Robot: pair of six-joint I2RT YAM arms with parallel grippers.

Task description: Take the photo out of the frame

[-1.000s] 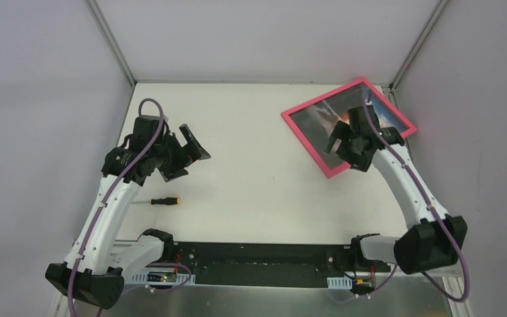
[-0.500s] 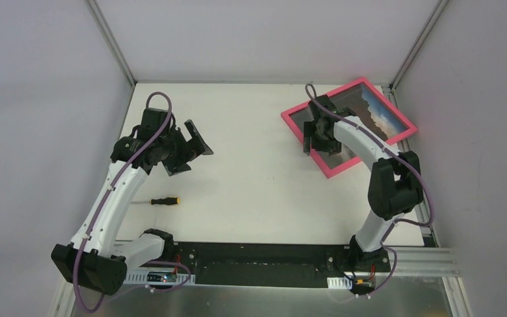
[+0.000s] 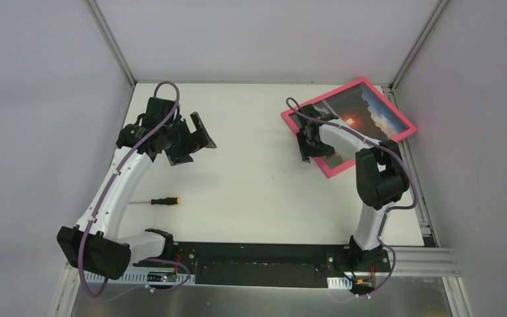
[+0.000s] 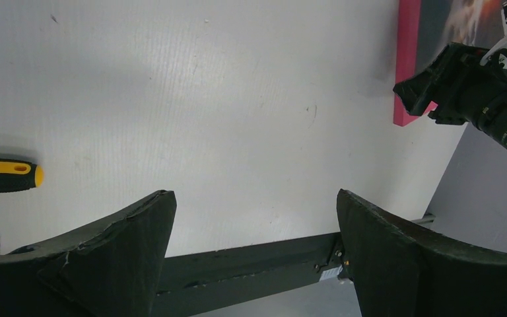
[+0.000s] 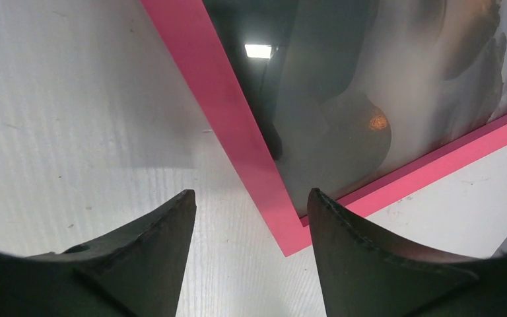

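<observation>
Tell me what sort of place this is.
Most likely a robotics lab test cell. A bare white table is boxed in by plain grey panels. The left arm and right arm are bolted at its near edge. The props are a pink frame and a screwdriver.

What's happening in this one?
The right claw is open and poised over a corner of the pink frame, one finger on each side of the border, not gripping it. The frame lies face up at the far right of the table, with the sunset photo inside. The left claw hangs open over the table, holding nothing. A screwdriver lies untouched on the left.
</observation>
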